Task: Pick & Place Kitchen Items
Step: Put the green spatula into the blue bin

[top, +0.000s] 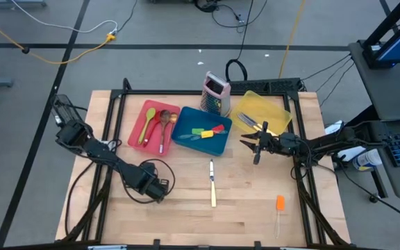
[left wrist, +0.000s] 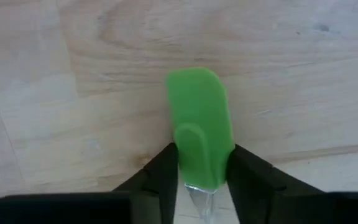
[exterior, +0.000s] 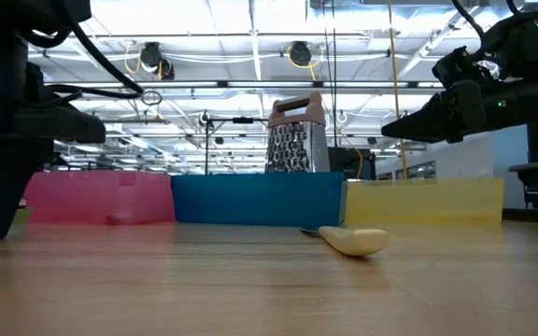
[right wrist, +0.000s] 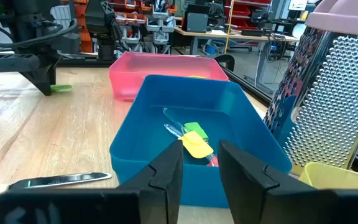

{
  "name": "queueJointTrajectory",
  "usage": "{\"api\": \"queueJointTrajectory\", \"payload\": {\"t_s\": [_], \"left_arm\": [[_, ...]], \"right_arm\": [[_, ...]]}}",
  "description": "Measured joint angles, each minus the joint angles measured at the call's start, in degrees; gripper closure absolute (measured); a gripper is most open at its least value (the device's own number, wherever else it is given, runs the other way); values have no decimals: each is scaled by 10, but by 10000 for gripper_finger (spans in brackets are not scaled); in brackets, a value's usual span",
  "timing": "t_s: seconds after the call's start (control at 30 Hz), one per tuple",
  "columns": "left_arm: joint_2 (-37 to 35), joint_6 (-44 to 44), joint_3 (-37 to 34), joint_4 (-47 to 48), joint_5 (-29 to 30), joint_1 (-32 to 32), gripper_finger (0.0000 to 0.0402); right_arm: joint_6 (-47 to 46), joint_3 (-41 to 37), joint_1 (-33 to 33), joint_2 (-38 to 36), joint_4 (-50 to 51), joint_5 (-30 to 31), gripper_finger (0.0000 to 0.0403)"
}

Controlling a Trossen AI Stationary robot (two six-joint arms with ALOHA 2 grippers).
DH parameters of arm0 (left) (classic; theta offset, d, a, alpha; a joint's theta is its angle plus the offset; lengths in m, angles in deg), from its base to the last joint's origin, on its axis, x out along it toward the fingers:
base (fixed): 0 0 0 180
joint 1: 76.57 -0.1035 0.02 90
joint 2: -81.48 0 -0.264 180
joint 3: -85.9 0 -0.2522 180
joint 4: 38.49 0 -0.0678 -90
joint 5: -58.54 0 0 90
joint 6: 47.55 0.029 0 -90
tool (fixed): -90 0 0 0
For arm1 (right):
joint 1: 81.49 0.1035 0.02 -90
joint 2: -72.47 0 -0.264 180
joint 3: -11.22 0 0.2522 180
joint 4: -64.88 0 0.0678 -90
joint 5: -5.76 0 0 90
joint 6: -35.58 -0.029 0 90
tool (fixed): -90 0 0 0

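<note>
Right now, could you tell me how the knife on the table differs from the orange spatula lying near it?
The knife has a pale handle and a metal blade; the orange spatula has an orange head on a thin, pale handle. The knife lies in the middle of the table, below the blue tray; the spatula lies nearer the right edge. The knife looks longer. Both lie flat on bare wood, outside the trays and untouched.
</note>
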Motion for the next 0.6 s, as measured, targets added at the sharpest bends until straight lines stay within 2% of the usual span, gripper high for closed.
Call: {"api": "queueJointTrajectory", "payload": {"t_s": [0.43,0.6], "left_arm": [[0,12,4,-1,23,0,384],[7,23,43,32,57,-4,381]], "right_arm": [[0,0,0,0,0,0,310],[0,0,0,0,-1,0,310]]}}
